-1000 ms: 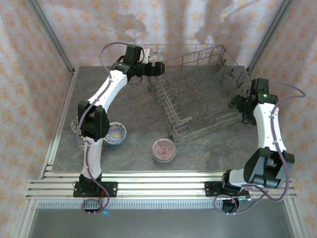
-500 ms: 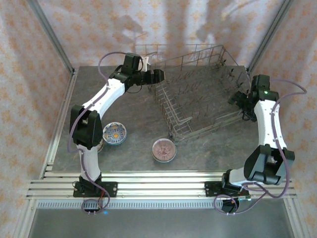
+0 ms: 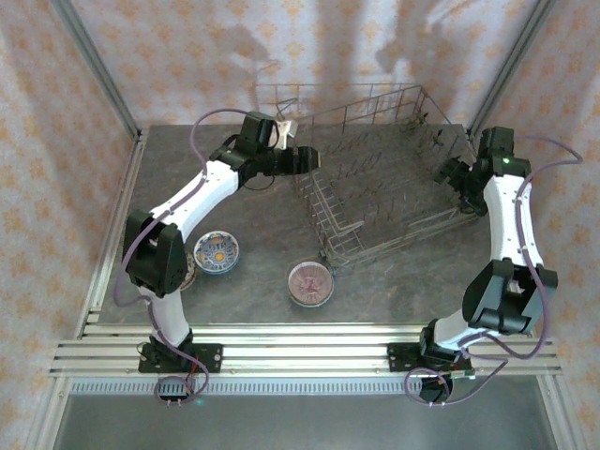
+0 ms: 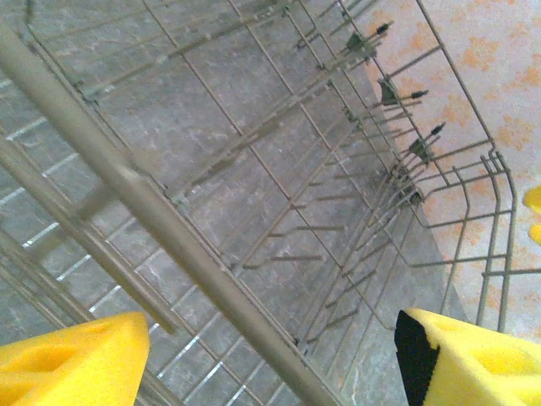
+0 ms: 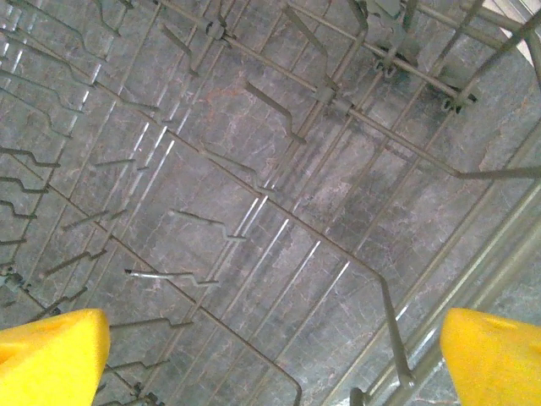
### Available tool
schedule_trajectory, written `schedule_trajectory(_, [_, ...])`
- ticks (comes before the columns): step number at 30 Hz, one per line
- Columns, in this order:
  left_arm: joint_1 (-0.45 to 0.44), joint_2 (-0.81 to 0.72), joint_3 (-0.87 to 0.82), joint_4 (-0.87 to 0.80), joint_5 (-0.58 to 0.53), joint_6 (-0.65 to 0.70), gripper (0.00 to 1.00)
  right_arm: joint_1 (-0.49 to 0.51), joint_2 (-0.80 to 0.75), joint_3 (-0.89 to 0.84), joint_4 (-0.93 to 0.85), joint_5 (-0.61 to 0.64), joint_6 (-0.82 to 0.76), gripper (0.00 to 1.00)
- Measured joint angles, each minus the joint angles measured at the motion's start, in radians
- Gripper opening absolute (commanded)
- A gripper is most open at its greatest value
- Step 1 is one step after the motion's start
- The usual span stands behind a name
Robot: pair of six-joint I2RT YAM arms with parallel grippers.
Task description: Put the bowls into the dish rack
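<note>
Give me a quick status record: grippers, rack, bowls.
left gripper: open, empty, at the rack's left edge
right gripper: open, empty, at the rack's right side
rack: no bowls seen in it
blue bowl: on the table, left of the rack
pink bowl: on the table, in front of the rack
third bowl: only an edge showing, mostly hidden by the left arm
loaded: none
</note>
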Motion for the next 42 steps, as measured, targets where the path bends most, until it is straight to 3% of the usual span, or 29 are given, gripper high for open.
schedule_trajectory(8, [-0.021,-0.041,-0.047,-0.011,-0.046,-0.019,0.87,-0.008,0.023,0.031,-0.039,0.029,-0.003,0.99])
schedule_trajectory(14, [-0.015,-0.043,-0.027,-0.043,-0.106,0.005,0.95,-0.040,-0.110,-0.056,-0.055,0.050,-0.008,0.99])
schedule_trajectory(26, [0.056,0.064,0.177,-0.060,-0.072,0.039,0.98,-0.044,-0.132,-0.168,-0.031,0.007,-0.006,0.99])
schedule_trajectory(31, [0.052,0.155,0.183,-0.059,-0.044,0.030,0.98,-0.044,-0.108,-0.170,-0.004,-0.011,-0.003,0.99])
schedule_trajectory(42, [0.052,0.169,0.187,-0.017,-0.033,0.011,0.99,-0.044,-0.064,-0.179,0.036,-0.035,0.004,0.99])
